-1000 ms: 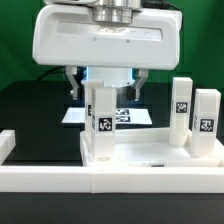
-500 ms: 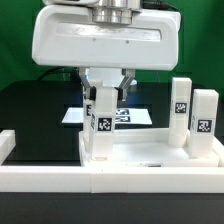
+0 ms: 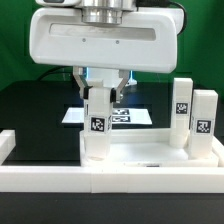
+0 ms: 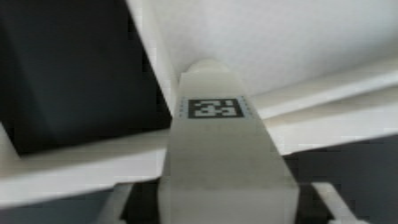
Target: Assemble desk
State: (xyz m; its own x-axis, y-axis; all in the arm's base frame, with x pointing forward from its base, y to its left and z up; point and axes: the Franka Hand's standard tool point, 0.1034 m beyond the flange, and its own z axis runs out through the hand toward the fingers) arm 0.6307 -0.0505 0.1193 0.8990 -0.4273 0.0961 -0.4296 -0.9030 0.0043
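The rimmed white tabletop panel [image 3: 150,150] lies flat against the border rail [image 3: 60,180], two tagged legs [image 3: 194,120] upright at its corner on the exterior view's right, and the gripper [image 3: 101,92] is clamped on a third leg [image 3: 98,125] standing at the opposite corner.

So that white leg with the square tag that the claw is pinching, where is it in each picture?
Exterior view: the gripped leg stands upright at the tabletop panel's corner on the exterior view's left, the gripper closed on its top.
Wrist view: the same leg fills the middle, seen from above.
Shared landmark: the black-and-white tag on that leg.
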